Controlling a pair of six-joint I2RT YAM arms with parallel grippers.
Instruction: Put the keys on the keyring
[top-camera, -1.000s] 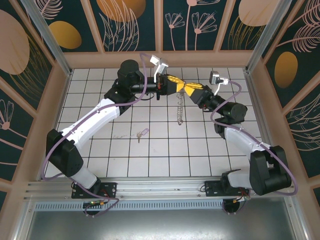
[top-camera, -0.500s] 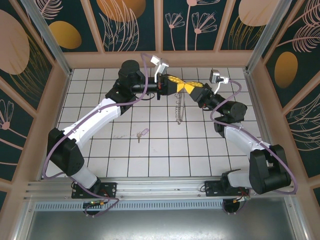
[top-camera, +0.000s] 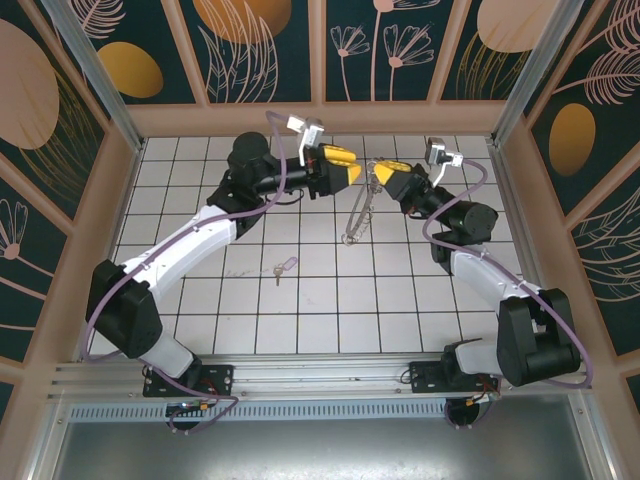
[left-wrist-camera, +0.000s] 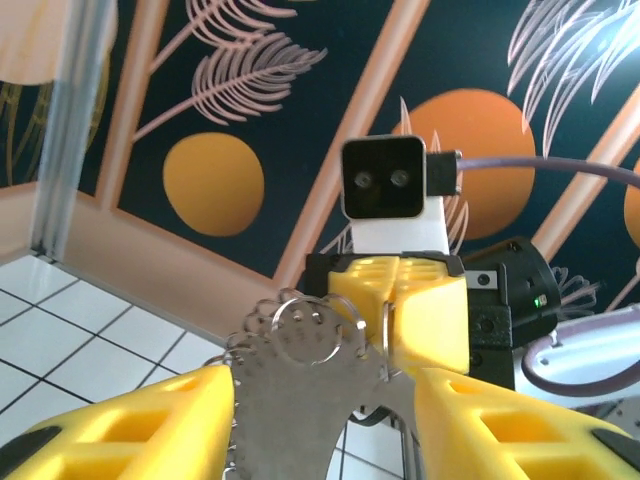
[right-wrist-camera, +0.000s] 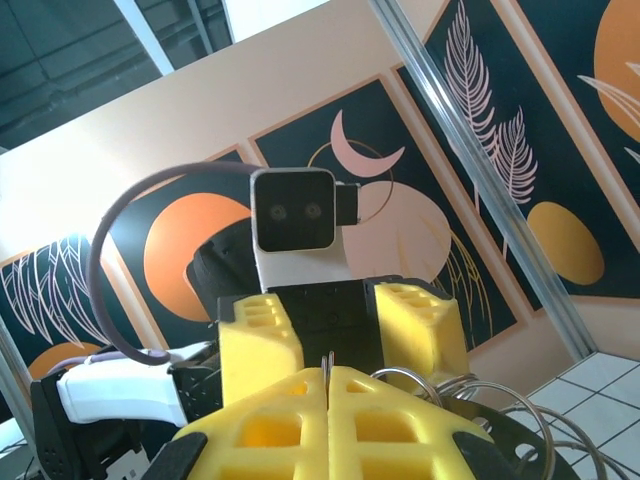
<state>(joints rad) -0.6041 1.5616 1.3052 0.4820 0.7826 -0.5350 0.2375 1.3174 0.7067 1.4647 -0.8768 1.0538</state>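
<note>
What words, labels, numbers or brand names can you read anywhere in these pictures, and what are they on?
None can be read.
Tag on the key: too small to tell if it bears writing.
Wall panels: leaf and circle patterns, no lettering.
Wrist camera: plain face, no lettering.

Keyring (top-camera: 357, 213) thin shiny metal; key (top-camera: 279, 270) brassy metal with lilac plastic; table (top-camera: 300, 310) glossy white tile

tiles round the key (top-camera: 281, 269) bare, open from above & all sides. near back wall (top-camera: 320, 118), left gripper (top-camera: 352, 168) & right gripper (top-camera: 378, 174) face off w/ narrow gap btwn; keyring (top-camera: 357, 215) dangles there, in the way.
</note>
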